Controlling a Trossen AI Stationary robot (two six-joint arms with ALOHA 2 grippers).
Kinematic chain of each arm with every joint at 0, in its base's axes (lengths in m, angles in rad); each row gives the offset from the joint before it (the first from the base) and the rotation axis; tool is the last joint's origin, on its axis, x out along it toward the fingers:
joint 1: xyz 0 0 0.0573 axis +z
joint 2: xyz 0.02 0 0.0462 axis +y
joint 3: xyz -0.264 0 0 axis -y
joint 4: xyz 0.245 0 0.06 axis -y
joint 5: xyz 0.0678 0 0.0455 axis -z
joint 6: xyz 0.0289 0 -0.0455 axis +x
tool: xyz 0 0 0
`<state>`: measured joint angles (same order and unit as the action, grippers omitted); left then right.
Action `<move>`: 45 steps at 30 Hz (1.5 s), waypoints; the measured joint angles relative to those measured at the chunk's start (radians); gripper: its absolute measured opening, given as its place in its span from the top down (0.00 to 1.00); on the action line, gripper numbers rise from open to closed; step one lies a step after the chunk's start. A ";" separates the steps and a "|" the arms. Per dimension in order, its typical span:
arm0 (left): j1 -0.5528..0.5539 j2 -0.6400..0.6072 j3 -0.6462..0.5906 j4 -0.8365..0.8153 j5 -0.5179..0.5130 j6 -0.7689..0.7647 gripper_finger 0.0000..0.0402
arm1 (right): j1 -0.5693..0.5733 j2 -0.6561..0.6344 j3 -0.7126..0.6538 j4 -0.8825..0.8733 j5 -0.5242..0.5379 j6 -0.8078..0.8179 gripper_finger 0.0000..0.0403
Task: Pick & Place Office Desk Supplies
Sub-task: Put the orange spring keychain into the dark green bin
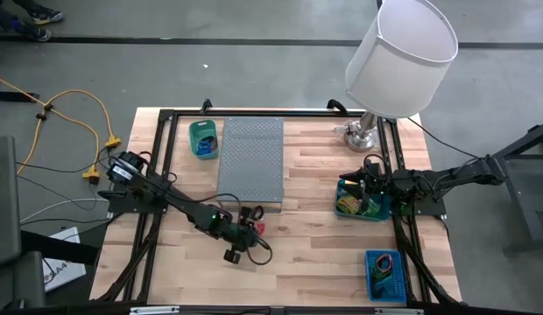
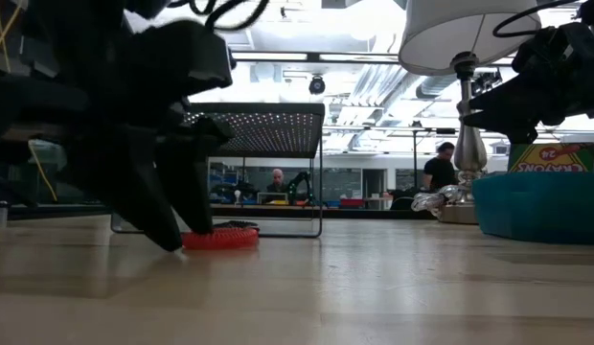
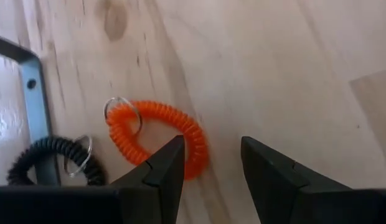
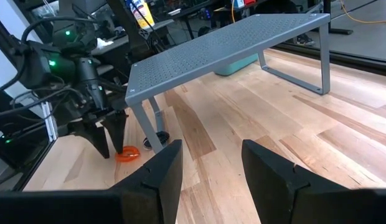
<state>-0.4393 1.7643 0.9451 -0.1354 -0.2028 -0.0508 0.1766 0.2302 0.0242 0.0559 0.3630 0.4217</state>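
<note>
With its 2 fingers parted beside the red coil band (image 3: 157, 138) at lower centre, the left gripper (image 3: 213, 163) should be centred over it before closing.

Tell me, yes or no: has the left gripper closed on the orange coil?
No. In the left wrist view the left gripper stands open above the table, with the orange coil lying beside one finger, not between them.

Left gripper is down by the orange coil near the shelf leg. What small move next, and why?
Probably shift the left gripper sideways toward the orange coil before closing. Its fingers are open, but the coil lies off to one side, one finger overlapping its edge, and bare wood shows in the gap. The black coil sits close beside it.
</note>
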 joint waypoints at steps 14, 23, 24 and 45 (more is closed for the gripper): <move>0.032 -0.002 0.001 -0.021 0.069 -0.105 0.63 | 0.000 0.000 0.000 0.000 0.000 0.000 0.62; 0.018 -0.002 0.001 -0.026 0.070 -0.107 0.65 | 0.000 0.000 0.000 0.000 0.000 0.000 0.62; 0.018 -0.002 0.001 -0.026 0.071 -0.107 0.66 | 0.000 0.000 0.000 0.000 0.000 0.000 0.62; -0.003 -0.002 0.001 -0.038 0.067 -0.108 0.91 | 0.000 0.000 0.000 0.000 0.000 0.000 0.62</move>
<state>-0.4423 1.7626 0.9459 -0.1738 -0.1359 -0.1591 0.1764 0.2302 0.0242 0.0559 0.3629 0.4217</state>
